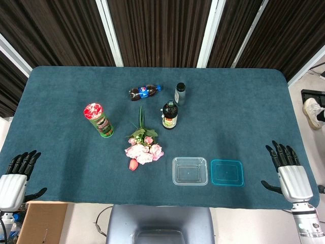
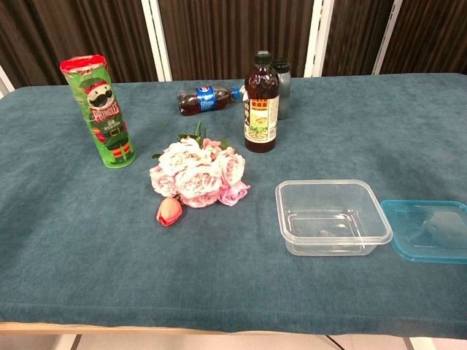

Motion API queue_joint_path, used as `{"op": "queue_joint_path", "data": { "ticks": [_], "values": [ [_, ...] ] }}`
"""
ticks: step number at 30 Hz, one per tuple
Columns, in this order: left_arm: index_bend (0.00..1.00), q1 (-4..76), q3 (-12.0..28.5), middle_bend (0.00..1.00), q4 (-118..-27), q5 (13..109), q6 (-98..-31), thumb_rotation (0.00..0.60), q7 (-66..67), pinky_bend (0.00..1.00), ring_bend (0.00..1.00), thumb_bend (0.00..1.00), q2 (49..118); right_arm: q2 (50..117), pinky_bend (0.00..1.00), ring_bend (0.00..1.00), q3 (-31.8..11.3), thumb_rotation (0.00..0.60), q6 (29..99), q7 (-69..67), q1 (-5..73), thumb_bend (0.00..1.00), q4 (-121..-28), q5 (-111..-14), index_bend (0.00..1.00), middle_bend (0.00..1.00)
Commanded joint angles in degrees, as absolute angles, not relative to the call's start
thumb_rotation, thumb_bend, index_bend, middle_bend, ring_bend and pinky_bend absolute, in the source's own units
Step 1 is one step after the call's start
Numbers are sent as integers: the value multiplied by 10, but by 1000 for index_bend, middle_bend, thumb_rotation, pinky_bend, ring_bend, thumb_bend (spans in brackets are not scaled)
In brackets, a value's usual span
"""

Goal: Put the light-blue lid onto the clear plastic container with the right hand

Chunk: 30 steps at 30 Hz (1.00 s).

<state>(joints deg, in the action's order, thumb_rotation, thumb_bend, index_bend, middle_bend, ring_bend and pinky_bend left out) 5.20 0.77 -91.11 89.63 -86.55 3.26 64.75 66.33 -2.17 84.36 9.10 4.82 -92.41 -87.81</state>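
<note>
The clear plastic container [image 2: 333, 216] is sitting nearest the chest camera, at the bench's [image 2: 73, 240] front edge, with the light-blue lid [image 2: 430, 230] lying flat just beside it on its right, nearly touching. Nothing is being held: the right robot hand [image 1: 290, 170] is resting at the bench edge, fingers spread and empty, well apart from the lid. I judge the task is only starting; next, that hand is needing to reach inward and grip the lid's rim. Only the head view is showing both hands, the left robot hand [image 1: 15, 173] likewise spread; the chest view alone is revealing the Pringles can's [image 2: 100, 112] label.
</note>
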Motion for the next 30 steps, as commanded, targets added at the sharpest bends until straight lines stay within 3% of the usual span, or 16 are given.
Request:
{"op": "queue_joint_path", "data": {
  "ticks": [1, 8, 17, 27, 30],
  "values": [
    [0, 51, 7, 40, -913, 896, -865, 600, 35, 95, 37, 442, 647, 662, 0, 0, -22, 600, 840, 87, 49, 144, -927, -875, 2, 0],
    [0, 51, 5, 40, -917, 897, -863, 600, 29, 95, 37, 442, 643, 655, 3, 0, -23, 600, 796, 73, 66, 143, -930, -856, 0, 0],
    [0, 61, 7, 41, -916, 893, -846, 600, 30, 95, 37, 442, 644, 620, 2, 0, -30, 600, 602, 63, 169, 143, -953, -812, 4, 0],
    [0, 67, 4, 41, -917, 896, -836, 600, 35, 95, 37, 442, 646, 663, 2, 0, -25, 600, 499, 130, 221, 143, -941, -720, 22, 0],
    [0, 65, 3, 41, -917, 897, -839, 600, 32, 95, 37, 443, 645, 680, 3, 0, -19, 600, 482, 138, 231, 143, -929, -705, 71, 0]
  ]
}}
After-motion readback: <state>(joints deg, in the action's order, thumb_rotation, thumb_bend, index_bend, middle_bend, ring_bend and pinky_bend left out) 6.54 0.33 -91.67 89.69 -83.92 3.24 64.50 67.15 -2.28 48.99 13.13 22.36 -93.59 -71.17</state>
